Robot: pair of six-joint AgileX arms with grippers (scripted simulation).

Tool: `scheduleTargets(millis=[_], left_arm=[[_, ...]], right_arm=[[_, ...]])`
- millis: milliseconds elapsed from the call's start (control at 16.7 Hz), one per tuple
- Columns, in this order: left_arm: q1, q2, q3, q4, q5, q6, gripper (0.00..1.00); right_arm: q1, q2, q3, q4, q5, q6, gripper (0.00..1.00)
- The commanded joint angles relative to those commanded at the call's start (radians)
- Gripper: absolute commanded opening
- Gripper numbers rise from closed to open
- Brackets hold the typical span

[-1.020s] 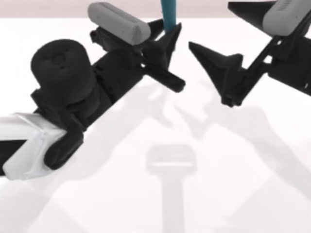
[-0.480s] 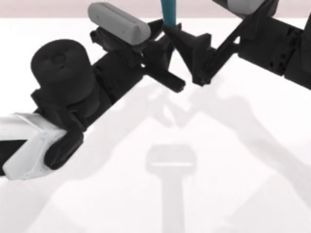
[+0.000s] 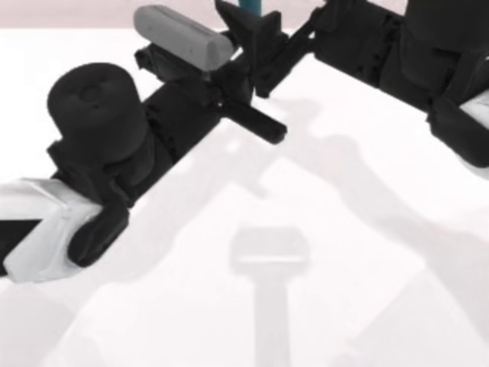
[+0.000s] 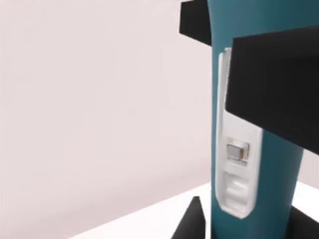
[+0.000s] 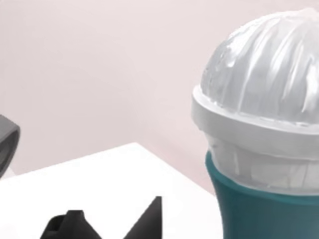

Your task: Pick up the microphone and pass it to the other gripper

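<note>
— Microphone (image 3: 250, 4) position?
— Far edge of the bench (image 3: 321, 191), a little left of centre, upright and lifted clear of the surface. From above only a short stretch of teal handle shows between the two arms.
— Left claw (image 3: 246, 57)?
— Clamped on the handle. Its wrist view has black fingers (image 4: 271, 84) crossing the teal handle on both sides, overlapping the top of the white switch strip (image 4: 237, 164).
— And the right claw (image 3: 256, 34)?
— It reaches in from the right, and its pointed fingers meet the left claw at the handle. Whether they are apart or closed on it, I cannot tell. Its wrist view shows the silvery-white mesh head (image 5: 264, 84) very close, teal handle beneath it.
</note>
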Motion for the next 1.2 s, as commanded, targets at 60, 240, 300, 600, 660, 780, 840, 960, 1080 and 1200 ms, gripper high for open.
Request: scheduleTargets(millis=[60, 240, 300, 600, 660, 780, 840, 960, 1080, 1200], left_arm=[[0.0, 0.0, 0.0, 0.0, 0.0, 0.0, 0.0], [0.0, 0.0, 0.0, 0.0, 0.0, 0.0, 0.0], [0.0, 0.0, 0.0, 0.0, 0.0, 0.0, 0.0], [0.0, 0.0, 0.0, 0.0, 0.0, 0.0, 0.0], [0.0, 0.0, 0.0, 0.0, 0.0, 0.0, 0.0], [0.0, 0.0, 0.0, 0.0, 0.0, 0.0, 0.0], [0.0, 0.0, 0.0, 0.0, 0.0, 0.0, 0.0], [0.0, 0.0, 0.0, 0.0, 0.0, 0.0, 0.0], [0.0, 0.0, 0.0, 0.0, 0.0, 0.0, 0.0], [0.0, 0.0, 0.0, 0.0, 0.0, 0.0, 0.0]], right_arm=[[0.0, 0.0, 0.0, 0.0, 0.0, 0.0, 1.0], [0.0, 0.0, 0.0, 0.0, 0.0, 0.0, 0.85], [0.0, 0.0, 0.0, 0.0, 0.0, 0.0, 0.77], [0.0, 0.0, 0.0, 0.0, 0.0, 0.0, 0.4], [0.0, 0.0, 0.0, 0.0, 0.0, 0.0, 0.32], [0.0, 0.0, 0.0, 0.0, 0.0, 0.0, 0.17], [0.0, 0.0, 0.0, 0.0, 0.0, 0.0, 0.1], [0.0, 0.0, 0.0, 0.0, 0.0, 0.0, 0.0], [0.0, 0.0, 0.0, 0.0, 0.0, 0.0, 0.0], [0.0, 0.0, 0.0, 0.0, 0.0, 0.0, 0.0]])
